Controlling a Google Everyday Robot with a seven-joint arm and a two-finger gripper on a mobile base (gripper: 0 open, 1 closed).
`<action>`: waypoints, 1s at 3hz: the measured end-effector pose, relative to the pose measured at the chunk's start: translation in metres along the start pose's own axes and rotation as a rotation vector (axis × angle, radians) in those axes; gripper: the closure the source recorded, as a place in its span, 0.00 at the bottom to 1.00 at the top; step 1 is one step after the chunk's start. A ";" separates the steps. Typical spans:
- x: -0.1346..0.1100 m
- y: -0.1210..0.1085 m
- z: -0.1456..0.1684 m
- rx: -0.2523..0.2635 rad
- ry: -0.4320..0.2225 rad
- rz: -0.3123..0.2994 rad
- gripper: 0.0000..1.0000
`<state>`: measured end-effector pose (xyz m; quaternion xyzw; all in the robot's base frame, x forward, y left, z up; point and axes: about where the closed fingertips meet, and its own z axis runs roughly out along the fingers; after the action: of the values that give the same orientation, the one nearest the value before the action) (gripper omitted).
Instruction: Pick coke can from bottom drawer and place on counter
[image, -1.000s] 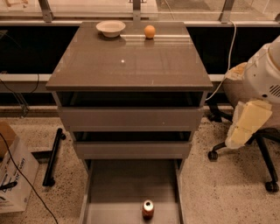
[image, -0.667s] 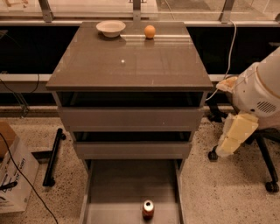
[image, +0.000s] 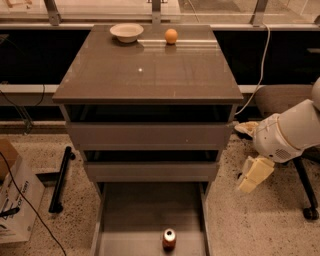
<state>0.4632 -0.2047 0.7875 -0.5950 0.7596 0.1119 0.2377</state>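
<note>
Speckled floor surrounds the cabinet. Nearest, at bottom centre of the frame, the coke can (image: 169, 239) stands upright on the floor of the open bottom drawer (image: 140, 210). Right of the drawer hangs the tool (image: 255, 174), so the can lies down-left of it, well apart. Whether the tool is open I cannot tell; nothing shows in its hold. Farthest, the bench (image: 150, 75) bears a bowl (image: 126, 32) and an orange ball (image: 171, 35).

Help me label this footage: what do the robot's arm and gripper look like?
The arm is a bulky, rounded white shell with a thin grey seam around one joint and a small speckled patch. The gripper, low at the right of the cabinet, is a pale cream, blocky piece.
</note>
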 end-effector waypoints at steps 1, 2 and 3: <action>0.001 0.000 0.003 0.001 0.001 0.005 0.00; 0.004 0.002 0.023 0.009 0.008 0.030 0.00; 0.019 0.009 0.062 -0.014 -0.046 0.048 0.00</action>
<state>0.4654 -0.1903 0.7241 -0.5758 0.7671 0.1366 0.2479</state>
